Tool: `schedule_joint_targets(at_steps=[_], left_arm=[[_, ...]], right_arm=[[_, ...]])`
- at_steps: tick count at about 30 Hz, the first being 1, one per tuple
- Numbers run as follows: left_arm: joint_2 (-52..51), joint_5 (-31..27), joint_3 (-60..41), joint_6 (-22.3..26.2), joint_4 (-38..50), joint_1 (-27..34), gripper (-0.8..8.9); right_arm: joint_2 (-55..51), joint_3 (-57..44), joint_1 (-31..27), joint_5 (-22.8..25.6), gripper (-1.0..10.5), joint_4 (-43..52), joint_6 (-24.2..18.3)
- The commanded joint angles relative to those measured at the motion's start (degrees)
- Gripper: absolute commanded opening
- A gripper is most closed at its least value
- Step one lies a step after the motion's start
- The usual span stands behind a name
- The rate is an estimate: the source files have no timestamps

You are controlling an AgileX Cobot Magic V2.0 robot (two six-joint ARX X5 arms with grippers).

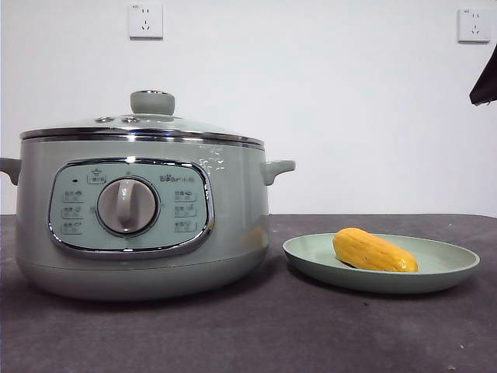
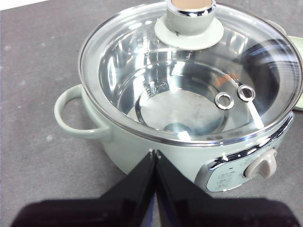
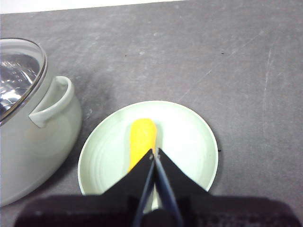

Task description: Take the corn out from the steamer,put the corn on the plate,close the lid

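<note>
The pale-green steamer (image 1: 140, 225) stands at the left with the glass lid (image 1: 144, 124) seated on its chrome rim. The yellow-orange corn (image 1: 373, 251) lies on the pale-green plate (image 1: 454, 268) to the steamer's right. My left gripper (image 2: 155, 153) is shut and empty, raised clear of the steamer (image 2: 137, 146) and the lid (image 2: 189, 75); the pot inside looks empty. My right gripper (image 3: 155, 153) is shut and empty, raised above the plate (image 3: 189, 137) and the corn (image 3: 141, 137). Only a black tip of an arm (image 1: 485, 81) shows at the front view's right edge.
The dark grey table (image 1: 248, 334) runs across the scene. A white wall with two sockets (image 1: 145, 21) stands behind. The steamer's side handle (image 3: 52, 104) is close to the plate.
</note>
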Motion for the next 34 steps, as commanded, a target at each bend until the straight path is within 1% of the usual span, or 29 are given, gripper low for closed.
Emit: schedule_joint_targets(at_steps=[1,2,3,5,9,13,14,16,19,22,24,30,34], left_arm=[[-0.2,0.0,-0.2,-0.5,0.2,-0.2,-0.03],[-0.7,-0.1,-0.1,0.7,-0.4,-0.2,-0.03],[-2.3,-1.1,-0.1,3.4,-1.4,0.3,-0.03],[-5.6,-1.6,-0.1,5.5,-2.1,2.2,-0.03],[-13.4,-1.2,-1.3,5.9,1.7,9.0,-0.03],[-21.4,-1.0,-7.0,5.9,9.0,17.8,-0.01],[-23.0,-0.4,-8.8,5.9,10.3,19.7,-0.01],[-26.4,3.2,-13.2,5.9,13.2,23.7,-0.01],[-29.5,7.7,-19.2,5.9,16.7,28.2,-0.01],[-29.4,11.9,-23.6,5.7,18.9,30.8,-0.01],[-29.4,13.2,-25.6,5.7,19.2,31.8,-0.01],[-29.4,13.4,-30.2,5.6,19.1,33.1,-0.01],[-29.4,13.5,-30.6,5.5,19.4,33.1,-0.01]], right_arm=[[-0.1,-0.3,0.0,0.1,0.0,0.5,0.5],[-0.1,-0.3,0.0,0.2,0.0,0.5,0.5],[-0.1,-0.3,0.0,0.2,0.0,0.5,0.5],[-0.1,-0.3,0.0,0.2,0.0,0.4,0.5],[-0.1,-0.3,0.0,0.1,0.0,0.4,0.5],[-0.1,-0.3,0.0,0.2,0.0,0.4,0.5],[-0.1,-0.3,0.0,0.2,0.0,0.4,0.5],[-0.1,-0.3,0.0,0.1,0.0,0.4,0.5],[-0.1,-0.3,0.0,0.2,0.0,0.4,0.5],[-0.1,-0.3,0.0,0.1,0.0,0.4,0.5],[-0.1,-0.3,0.0,0.1,0.0,0.4,0.5],[-0.1,-0.3,0.0,0.2,0.0,0.3,0.5],[-0.1,-0.3,0.0,0.2,0.0,0.3,0.5]])
